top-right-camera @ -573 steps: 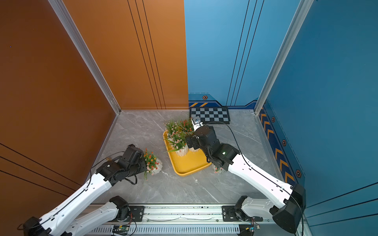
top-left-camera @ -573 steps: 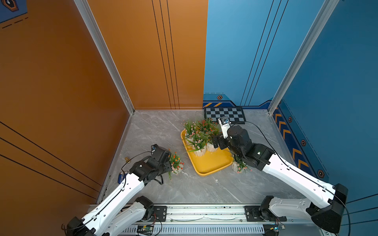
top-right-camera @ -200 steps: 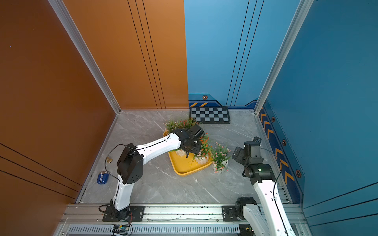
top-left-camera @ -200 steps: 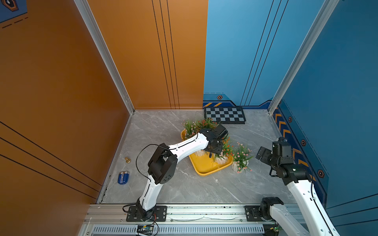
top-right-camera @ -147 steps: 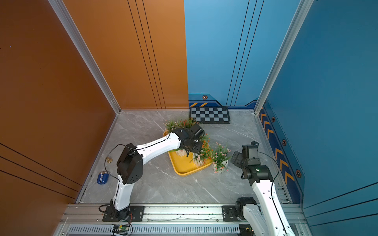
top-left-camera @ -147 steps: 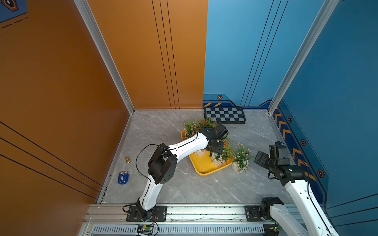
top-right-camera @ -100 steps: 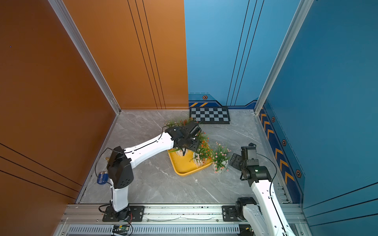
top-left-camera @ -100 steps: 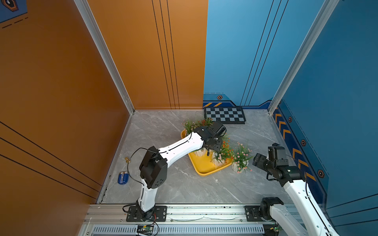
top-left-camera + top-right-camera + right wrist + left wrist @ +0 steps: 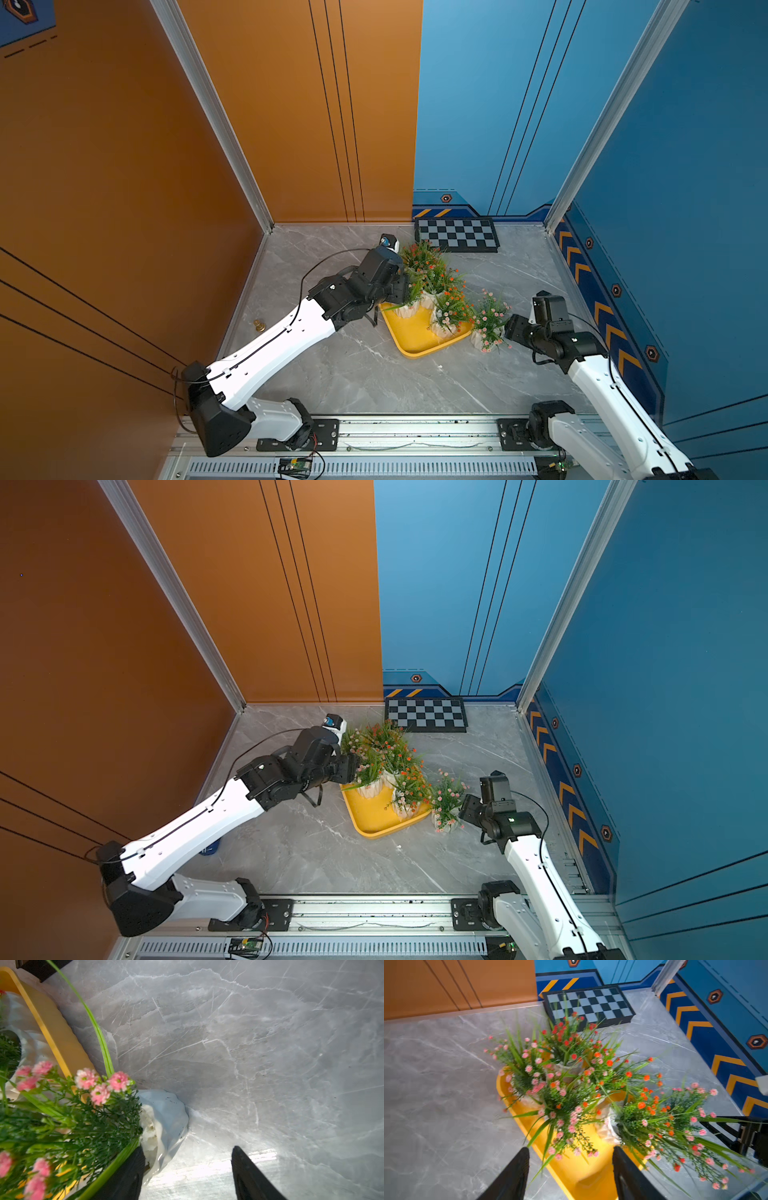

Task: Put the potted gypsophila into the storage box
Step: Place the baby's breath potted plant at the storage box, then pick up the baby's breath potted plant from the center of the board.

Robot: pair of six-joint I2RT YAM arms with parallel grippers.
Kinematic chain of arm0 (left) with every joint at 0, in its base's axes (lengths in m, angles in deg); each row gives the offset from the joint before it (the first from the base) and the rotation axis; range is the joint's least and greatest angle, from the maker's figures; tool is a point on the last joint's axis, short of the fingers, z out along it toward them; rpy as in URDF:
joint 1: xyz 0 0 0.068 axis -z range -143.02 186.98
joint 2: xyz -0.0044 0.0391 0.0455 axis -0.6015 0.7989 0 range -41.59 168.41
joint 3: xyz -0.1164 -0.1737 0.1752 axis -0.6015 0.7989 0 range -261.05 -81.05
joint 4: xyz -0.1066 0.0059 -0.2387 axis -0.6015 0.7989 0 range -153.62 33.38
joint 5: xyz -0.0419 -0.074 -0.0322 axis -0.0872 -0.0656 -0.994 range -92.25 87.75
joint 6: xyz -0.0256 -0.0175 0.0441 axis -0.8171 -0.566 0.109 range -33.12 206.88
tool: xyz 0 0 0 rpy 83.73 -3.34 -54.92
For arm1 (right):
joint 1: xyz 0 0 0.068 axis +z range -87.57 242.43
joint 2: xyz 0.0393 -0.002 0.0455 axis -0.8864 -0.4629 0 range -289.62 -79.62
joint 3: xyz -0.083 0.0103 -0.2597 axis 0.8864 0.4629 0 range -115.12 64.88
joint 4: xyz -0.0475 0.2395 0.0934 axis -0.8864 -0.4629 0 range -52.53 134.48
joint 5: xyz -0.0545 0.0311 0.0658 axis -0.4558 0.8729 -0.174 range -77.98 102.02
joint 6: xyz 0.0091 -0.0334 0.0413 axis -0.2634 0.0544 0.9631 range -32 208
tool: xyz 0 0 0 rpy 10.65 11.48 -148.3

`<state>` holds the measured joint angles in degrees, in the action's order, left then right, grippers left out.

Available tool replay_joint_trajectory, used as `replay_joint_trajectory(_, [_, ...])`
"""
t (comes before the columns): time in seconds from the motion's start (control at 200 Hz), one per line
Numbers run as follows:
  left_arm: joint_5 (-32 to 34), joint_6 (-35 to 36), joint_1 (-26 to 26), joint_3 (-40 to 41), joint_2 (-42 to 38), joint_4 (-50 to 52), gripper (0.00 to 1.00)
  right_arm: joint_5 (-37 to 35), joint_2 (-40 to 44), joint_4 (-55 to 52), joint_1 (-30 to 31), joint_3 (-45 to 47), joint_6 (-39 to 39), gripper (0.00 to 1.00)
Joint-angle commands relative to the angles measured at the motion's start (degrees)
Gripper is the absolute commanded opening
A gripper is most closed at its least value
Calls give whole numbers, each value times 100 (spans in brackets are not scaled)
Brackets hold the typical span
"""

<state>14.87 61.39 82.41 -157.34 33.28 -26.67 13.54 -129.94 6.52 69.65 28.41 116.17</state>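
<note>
2 orange walls [image 9: 124, 166], 2 blue walls [image 9: 685, 166]; grey marble surface [image 9: 353, 374]; left gripper [image 9: 570, 1148], right gripper [image 9: 187, 1147] spread.

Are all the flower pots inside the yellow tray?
No, one pot stands on the table just outside the tray.

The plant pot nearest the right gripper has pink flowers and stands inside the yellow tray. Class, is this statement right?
Not quite. The plant pot does have pink flowers and is nearest the right gripper, but it stands outside the yellow tray, on the grey tabletop beside the tray's rim. The right wrist view shows it, as do both top views.
</note>
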Motion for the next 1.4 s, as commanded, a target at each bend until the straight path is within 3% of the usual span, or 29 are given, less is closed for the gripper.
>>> replay_joint_trajectory(0.0, [268, -195, -135, 442, -284, -65, 68, -47, -147, 129, 199, 9, 36, 66])
replay_joint_trajectory(0.155, [317, -353, -296, 834, -684, -65, 70, -121, -331, 157, 366, 27, 57, 62])
replay_joint_trajectory(0.786, [353, -491, -442, 1307, -1173, -119, 71, -81, -888, 407, 534, 39, 154, 28])
replay_joint_trajectory(1.106, [398, -508, -489, 1459, -1440, -115, 72, -55, -955, 456, 567, 26, 154, 4])
replay_joint_trajectory(1.261, [365, -533, -510, 1521, -1467, -117, 72, -155, -808, 320, 563, -66, 176, 0])
replay_joint_trajectory(1.396, [353, -522, -517, 1556, -1500, -128, 72, -846, -497, -300, 535, -518, 82, 0])
